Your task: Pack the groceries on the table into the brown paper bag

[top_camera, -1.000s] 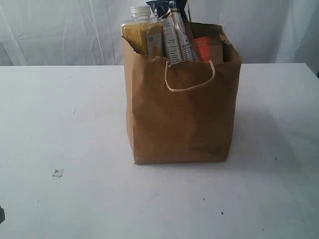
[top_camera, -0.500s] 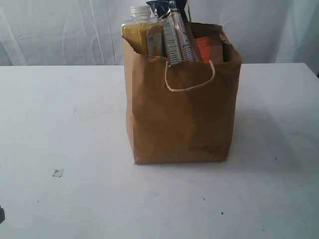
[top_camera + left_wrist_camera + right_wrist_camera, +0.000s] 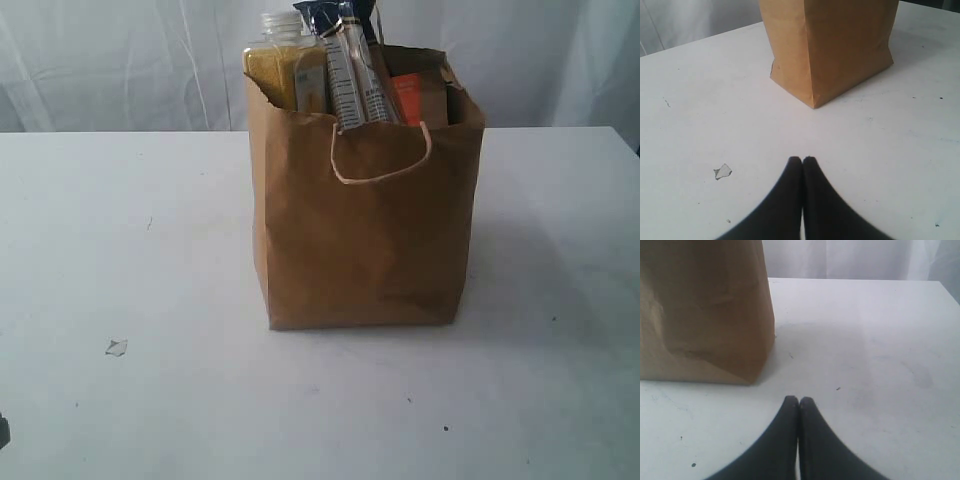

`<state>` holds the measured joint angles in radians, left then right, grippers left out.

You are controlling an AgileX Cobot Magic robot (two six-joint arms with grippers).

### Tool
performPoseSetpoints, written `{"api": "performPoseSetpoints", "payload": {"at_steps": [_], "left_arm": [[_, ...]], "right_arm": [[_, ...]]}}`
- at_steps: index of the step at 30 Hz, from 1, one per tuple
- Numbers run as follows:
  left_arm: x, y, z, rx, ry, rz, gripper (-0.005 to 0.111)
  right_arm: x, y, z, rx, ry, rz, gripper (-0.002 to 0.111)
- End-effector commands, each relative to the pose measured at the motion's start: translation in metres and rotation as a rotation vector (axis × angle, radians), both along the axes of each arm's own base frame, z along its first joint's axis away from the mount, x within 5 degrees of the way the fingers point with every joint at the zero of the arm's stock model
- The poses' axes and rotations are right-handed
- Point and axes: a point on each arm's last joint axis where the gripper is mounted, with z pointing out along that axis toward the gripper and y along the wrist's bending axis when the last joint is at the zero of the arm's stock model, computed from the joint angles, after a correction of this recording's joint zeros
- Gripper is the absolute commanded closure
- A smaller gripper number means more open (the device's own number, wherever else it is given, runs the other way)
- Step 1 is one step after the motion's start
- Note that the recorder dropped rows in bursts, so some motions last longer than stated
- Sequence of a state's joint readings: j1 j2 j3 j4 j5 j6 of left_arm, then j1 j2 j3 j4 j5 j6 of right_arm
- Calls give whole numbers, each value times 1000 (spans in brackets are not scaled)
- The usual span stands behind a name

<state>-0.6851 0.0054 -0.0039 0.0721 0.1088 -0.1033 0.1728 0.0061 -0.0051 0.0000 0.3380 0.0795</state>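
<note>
Groceries (image 3: 350,85) half-hidden inside brown paper bag (image 3: 365,240)

Brown paper bag (image 3: 365,240), white table (image 3: 130,260)

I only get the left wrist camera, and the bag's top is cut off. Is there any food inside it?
Observer: Yes. The exterior view shows a bottle of yellow grain, a noodle packet and a pouch with an orange label poking out of the bag.
Operator: Does it have a handle?
Observer: Yes, a white cord handle hangs down the front.
Operator: What's the other hand doing?
Observer: The right hand is shut and empty, held above table height, well short of the bag.
</note>
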Motion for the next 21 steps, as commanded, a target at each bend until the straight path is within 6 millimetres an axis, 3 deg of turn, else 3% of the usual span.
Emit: {"api": "performPoseSetpoints", "payload": {"at_steps": [1,21], "left_arm": [[0,0,-1,-14,7,7,107],[3,5,-1,-10,3,109,107]], "right_arm": [[0,0,-1,4,-3,-4,108],[0,0,-1,4,-3,-4,108]]}}
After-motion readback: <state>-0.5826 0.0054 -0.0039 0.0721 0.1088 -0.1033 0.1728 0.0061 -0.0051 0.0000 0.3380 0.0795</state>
